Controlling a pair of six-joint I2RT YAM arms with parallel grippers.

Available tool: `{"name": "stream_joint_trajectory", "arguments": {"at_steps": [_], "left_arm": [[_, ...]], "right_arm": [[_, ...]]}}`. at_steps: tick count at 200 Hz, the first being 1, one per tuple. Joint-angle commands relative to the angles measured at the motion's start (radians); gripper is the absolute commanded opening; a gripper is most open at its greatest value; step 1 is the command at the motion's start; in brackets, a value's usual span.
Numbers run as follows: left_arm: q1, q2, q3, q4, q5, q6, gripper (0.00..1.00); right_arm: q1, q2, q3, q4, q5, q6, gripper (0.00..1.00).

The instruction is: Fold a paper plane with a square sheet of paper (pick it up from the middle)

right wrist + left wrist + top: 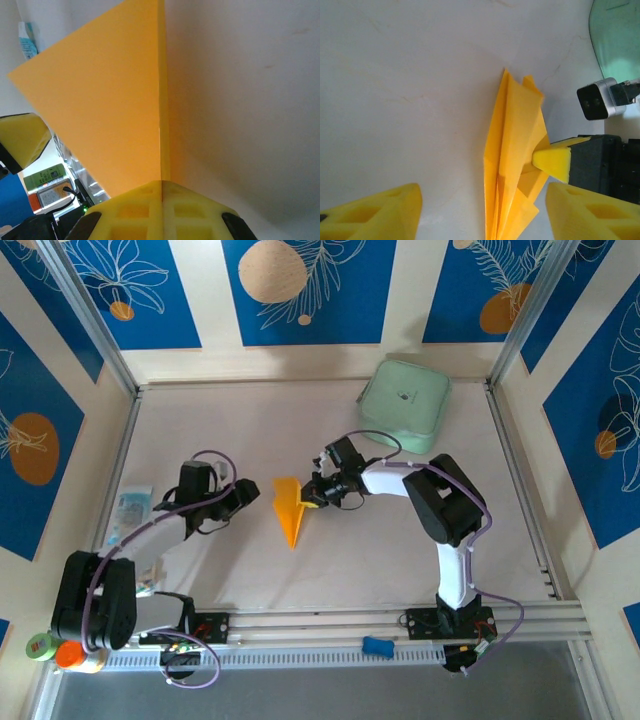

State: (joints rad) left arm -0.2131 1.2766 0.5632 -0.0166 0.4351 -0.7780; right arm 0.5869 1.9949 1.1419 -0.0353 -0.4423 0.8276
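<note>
The paper plane (pixel 290 508) is a narrow orange-yellow creased dart in the middle of the table, its tip toward the near edge. My right gripper (pixel 312 495) is shut on the plane's right side; in the right wrist view the yellow pads (pixel 161 187) meet on a folded edge, with a wing (pixel 110 100) spread to the left. In the left wrist view the plane (pixel 512 165) stands between my fingers, and the right arm's pad (pixel 555 157) presses on it. My left gripper (pixel 248 495) is open just left of the plane, not touching it (pixel 482 215).
A mint-green rounded-square case (pixel 405 405) sits at the back right. Small printed packets (pixel 130 510) lie at the left edge beside the left arm. A blue object (pixel 377 645) rests on the front rail. Green-capped and orange-capped bottles (pixel 55 650) sit at the near left corner.
</note>
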Motion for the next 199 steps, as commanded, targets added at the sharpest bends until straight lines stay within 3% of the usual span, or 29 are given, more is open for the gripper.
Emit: {"name": "stream_joint_trajectory", "arguments": {"at_steps": [1, 33, 89, 124, 199], "left_arm": [[-0.03, 0.058, -0.003, 0.048, 0.072, -0.015, 0.6], [-0.065, 0.125, 0.0, 0.138, 0.111, -0.052, 0.54], [-0.132, 0.212, 0.055, 0.157, 0.124, -0.042, 0.52], [-0.147, 0.281, 0.093, 0.159, 0.102, -0.04, 0.38], [-0.164, 0.382, 0.158, 0.21, 0.131, -0.048, 0.27]], "right_arm": [[-0.013, 0.0, -0.027, 0.008, 0.004, -0.033, 0.05], [-0.019, -0.009, -0.037, -0.015, 0.02, -0.053, 0.12], [-0.02, -0.003, -0.027, -0.031, 0.02, -0.063, 0.11], [-0.02, 0.002, -0.024, -0.039, 0.026, -0.065, 0.1], [-0.022, 0.007, -0.011, -0.056, 0.025, -0.07, 0.09]]}}
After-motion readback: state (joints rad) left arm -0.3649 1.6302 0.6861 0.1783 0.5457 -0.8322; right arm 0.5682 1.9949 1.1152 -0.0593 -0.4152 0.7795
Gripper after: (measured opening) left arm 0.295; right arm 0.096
